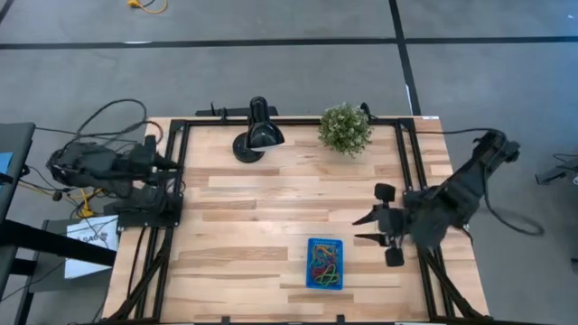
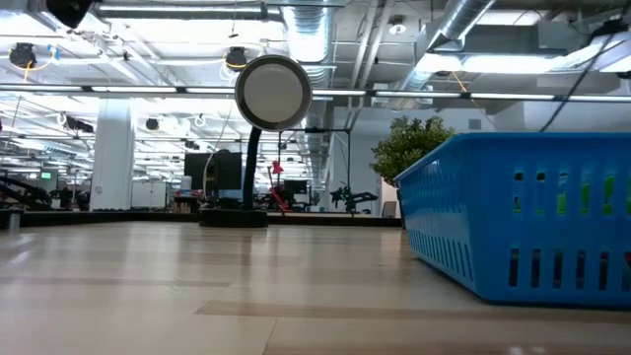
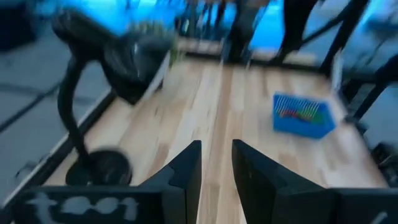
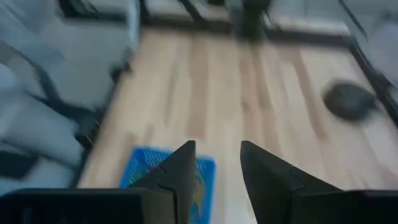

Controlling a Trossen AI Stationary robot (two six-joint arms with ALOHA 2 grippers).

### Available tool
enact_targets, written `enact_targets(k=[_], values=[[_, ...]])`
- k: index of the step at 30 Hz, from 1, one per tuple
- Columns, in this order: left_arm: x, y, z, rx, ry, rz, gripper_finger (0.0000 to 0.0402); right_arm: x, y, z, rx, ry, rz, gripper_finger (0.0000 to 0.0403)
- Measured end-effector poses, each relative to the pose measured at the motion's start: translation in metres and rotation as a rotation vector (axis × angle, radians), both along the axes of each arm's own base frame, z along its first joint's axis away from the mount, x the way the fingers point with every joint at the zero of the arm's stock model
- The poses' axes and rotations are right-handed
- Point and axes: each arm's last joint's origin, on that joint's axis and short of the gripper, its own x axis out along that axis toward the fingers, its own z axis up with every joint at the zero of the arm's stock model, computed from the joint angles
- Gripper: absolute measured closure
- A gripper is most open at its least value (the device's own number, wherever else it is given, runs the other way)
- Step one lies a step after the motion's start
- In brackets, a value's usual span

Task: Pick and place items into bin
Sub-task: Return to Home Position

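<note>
BIN FILLED, ARMS CLEAR: A small blue bin sits on the wooden table close to the edge opposite the black lamp and the green plant, nearer the right-hand edge than the left. A tangle of rubber bands, red, green and yellow among them, lies inside it. From table height, green shows through the slots in the bin's side wall.

The right gripper hangs over the table beside the right edge. Its tips point inward toward the middle of the table and sit near the bin's right corner on the lamp side, without touching it. Its jaws stand apart and empty, and its own wrist camera shows bare wood through the gap, with the bin close by.

The left arm is folded up at the left edge, well apart from the bin. The left gripper faces across the table. Its jaws are parted by a narrow gap and hold nothing, and beyond them the bin with its coloured bands shows toward the far side.

The lamp stands close to the back edge, left of the middle. The plant stands at the same edge just to the lamp's right, near it but not touching.
</note>
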Motion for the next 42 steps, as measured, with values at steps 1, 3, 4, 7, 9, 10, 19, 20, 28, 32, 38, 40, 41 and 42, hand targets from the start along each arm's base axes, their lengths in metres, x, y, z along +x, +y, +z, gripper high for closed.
enact_targets(k=[1,3,4,7,9,10,19,20,28,32,38,40,41,42], values=[[-0.006,0.001,-0.003,0.001,-0.047,-0.016,0.0325,-0.003,-0.005,-0.004,0.025,-0.049,0.032,0.0280],[-0.016,0.003,-0.013,-0.002,-0.142,-0.086,0.0325,-0.004,-0.014,-0.020,0.076,-0.143,0.087,0.0280],[-0.018,0.002,-0.019,-0.007,-0.180,-0.134,0.0325,-0.003,-0.019,-0.031,0.094,-0.176,0.119,0.0280],[-0.016,-0.003,-0.046,-0.047,-0.251,-0.276,0.0325,0.001,-0.036,-0.080,0.120,-0.216,0.154,0.0280],[-0.009,-0.006,-0.049,-0.067,-0.297,-0.319,0.0325,-0.002,-0.049,-0.112,0.142,-0.240,0.130,0.0280],[-0.008,-0.007,-0.048,-0.070,-0.301,-0.333,0.0325,-0.003,-0.055,-0.124,0.152,-0.263,0.118,0.0280],[-0.008,-0.005,-0.032,0.010,-0.442,-0.265,0.0325,-0.036,-0.098,-0.153,0.156,-0.483,0.067,0.0280],[-0.006,-0.006,-0.033,0.029,-0.454,-0.277,0.0325,-0.040,-0.100,-0.151,0.151,-0.519,0.081,0.0280],[0.024,-0.013,-0.061,0.017,-0.497,-0.234,0.0325,-0.059,-0.114,-0.172,0.169,-0.749,0.069,0.0280],[0.031,-0.015,-0.069,-0.007,-0.521,-0.230,0.0325,-0.063,-0.119,-0.184,0.208,-0.809,0.026,0.0280],[0.048,-0.022,-0.093,0.008,-0.613,-0.275,0.0325,-0.063,-0.125,-0.183,0.201,-0.831,-0.019,0.0280],[0.053,-0.023,-0.103,0.001,-0.608,-0.274,0.0325,-0.063,-0.126,-0.183,0.197,-0.829,-0.027,0.0280],[0.054,-0.023,-0.106,-0.005,-0.611,-0.274,0.0325,-0.062,-0.126,-0.183,0.196,-0.828,-0.030,0.0280],[0.055,-0.024,-0.109,-0.016,-0.615,-0.273,0.0325,-0.062,-0.126,-0.183,0.195,-0.829,-0.033,0.0280]])
